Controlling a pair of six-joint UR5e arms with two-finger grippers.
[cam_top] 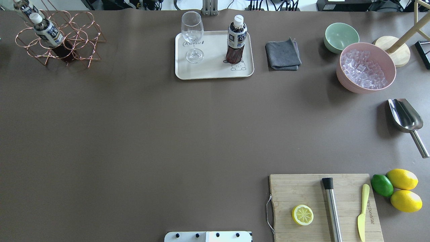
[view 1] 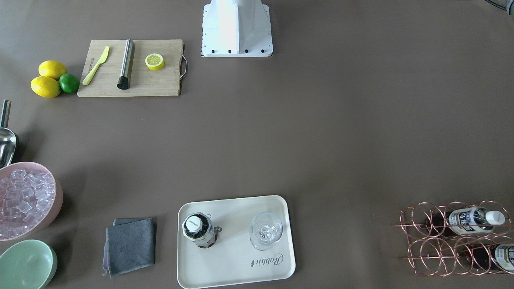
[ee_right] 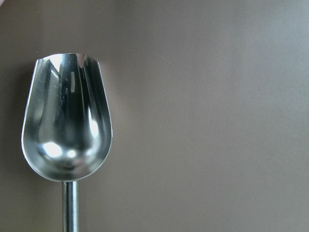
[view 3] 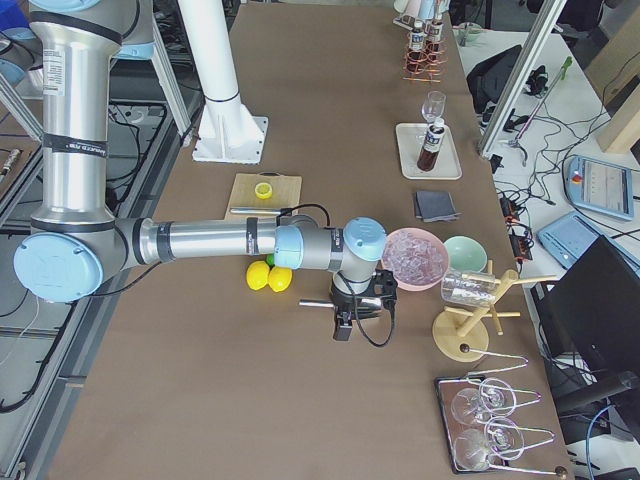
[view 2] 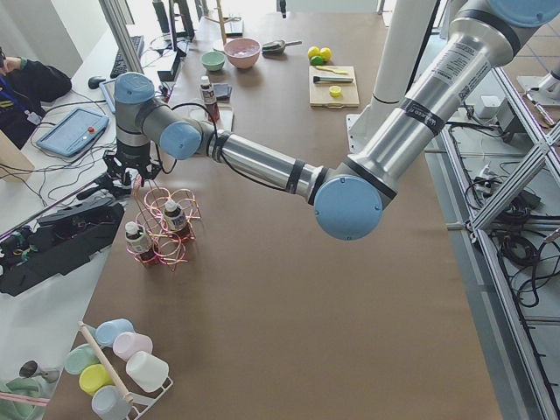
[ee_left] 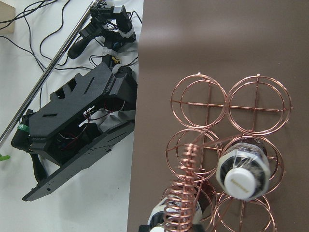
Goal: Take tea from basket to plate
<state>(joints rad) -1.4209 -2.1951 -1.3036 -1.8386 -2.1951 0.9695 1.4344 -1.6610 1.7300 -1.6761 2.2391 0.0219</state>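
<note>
One tea bottle (cam_top: 237,40) stands upright on the cream plate (cam_top: 215,71), also seen in the front view (view 1: 196,230) on the plate (view 1: 233,267). Two more tea bottles (cam_top: 47,32) sit in the copper wire basket (cam_top: 80,40) at the far left corner. The left wrist view looks down on the basket (ee_left: 207,104) and one white cap (ee_left: 243,175). My left gripper (view 2: 131,181) hangs above the basket (view 2: 171,232), by the table edge; it is partly open. My right gripper (view 3: 345,322) hovers over a metal scoop (ee_right: 67,116); I cannot tell its state.
A wine glass (cam_top: 192,37) stands on the plate. A grey cloth (cam_top: 283,54), mint bowl (cam_top: 341,37), pink ice bowl (cam_top: 365,67) and scoop (cam_top: 404,119) lie to the right. A cutting board (cam_top: 322,205) with lemon half, lemons and lime sits near right.
</note>
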